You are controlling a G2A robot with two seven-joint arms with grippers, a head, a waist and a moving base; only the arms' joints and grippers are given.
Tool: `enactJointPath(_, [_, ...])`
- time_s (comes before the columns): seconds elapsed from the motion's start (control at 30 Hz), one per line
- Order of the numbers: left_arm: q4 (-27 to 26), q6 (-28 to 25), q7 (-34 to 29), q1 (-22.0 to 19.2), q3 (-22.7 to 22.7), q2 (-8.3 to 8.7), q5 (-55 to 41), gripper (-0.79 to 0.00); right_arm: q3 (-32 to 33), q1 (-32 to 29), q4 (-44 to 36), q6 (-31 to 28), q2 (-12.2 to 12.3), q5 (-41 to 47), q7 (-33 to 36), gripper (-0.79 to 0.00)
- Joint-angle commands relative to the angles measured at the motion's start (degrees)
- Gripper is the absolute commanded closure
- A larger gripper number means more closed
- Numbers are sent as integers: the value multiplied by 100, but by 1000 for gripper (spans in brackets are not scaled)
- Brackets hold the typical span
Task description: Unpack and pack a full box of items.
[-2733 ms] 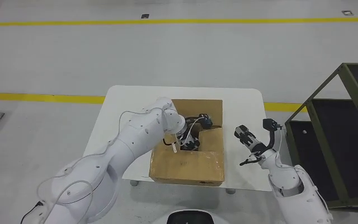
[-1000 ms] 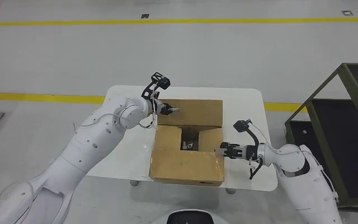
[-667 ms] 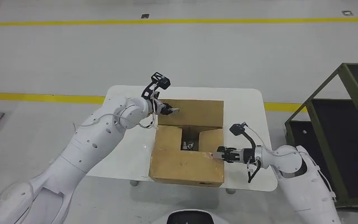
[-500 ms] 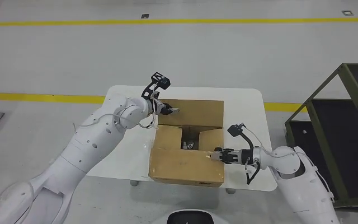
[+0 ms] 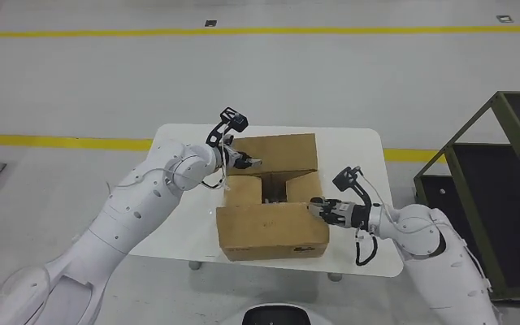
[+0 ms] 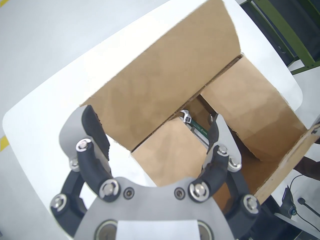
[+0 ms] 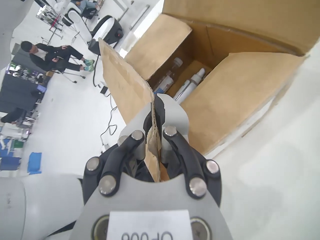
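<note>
White rounded-corner table (image 5: 175,162) carries the brown cardboard box (image 5: 272,240) near its middle. Left gripper (image 5: 244,161) (image 6: 150,126) sits at the box's far-left corner, jaws spread wide and clamping nothing; one finger (image 6: 91,123) is just beside the corner of the far flap (image 5: 272,153) (image 6: 162,58), the other finger (image 6: 213,132) is over the box opening. Far flap stands tilted up. Two short side flaps (image 5: 244,189) are folded inward, with a gap between them.

Through the gap: green-handled silver adjustable wrench (image 6: 190,122) lying inside the box; also a white spray bottle (image 7: 190,82) and a clear bottle with white cap (image 7: 172,73), side by side on the box floor.

Near flap (image 5: 272,218) (image 7: 125,78) is raised upright. Right gripper (image 5: 318,210) (image 7: 153,106) is at its right end, pinched closed on the flap's corrugated edge, cardboard sandwiched between both fingers.

Dark green metal frame rack (image 5: 479,162) stands on the floor right of the table, well apart from the box.
</note>
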Motion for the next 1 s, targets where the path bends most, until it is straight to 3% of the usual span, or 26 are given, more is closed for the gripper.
enactJointPath(0.0, [-40,-80,-35,37,-67,15,25,-785,-1,27,-55,-90,6,-471,-333,0])
enactJointPath(0.33, [-213,-1159,-498,245,-293,111,14,-785,-82,-18,-291,-487,32,-1718,-1334,0])
enactJointPath(0.53, [-192,-1736,-834,309,-383,120,-431,-785,-67,-144,-397,-493,61,-1940,-1450,0])
enactJointPath(0.7, [-119,-1871,-828,292,-669,133,-1084,-785,-54,-209,-449,-413,78,-1998,-1487,0])
enactJointPath(0.83, [-137,-2280,-1469,252,-691,153,-1552,-785,-63,-220,-449,-367,89,-2116,-1517,0])
enactJointPath(0.97, [-140,-2087,-2297,162,-561,127,-1973,-785,-99,-215,-451,-364,95,-2190,-1575,0])
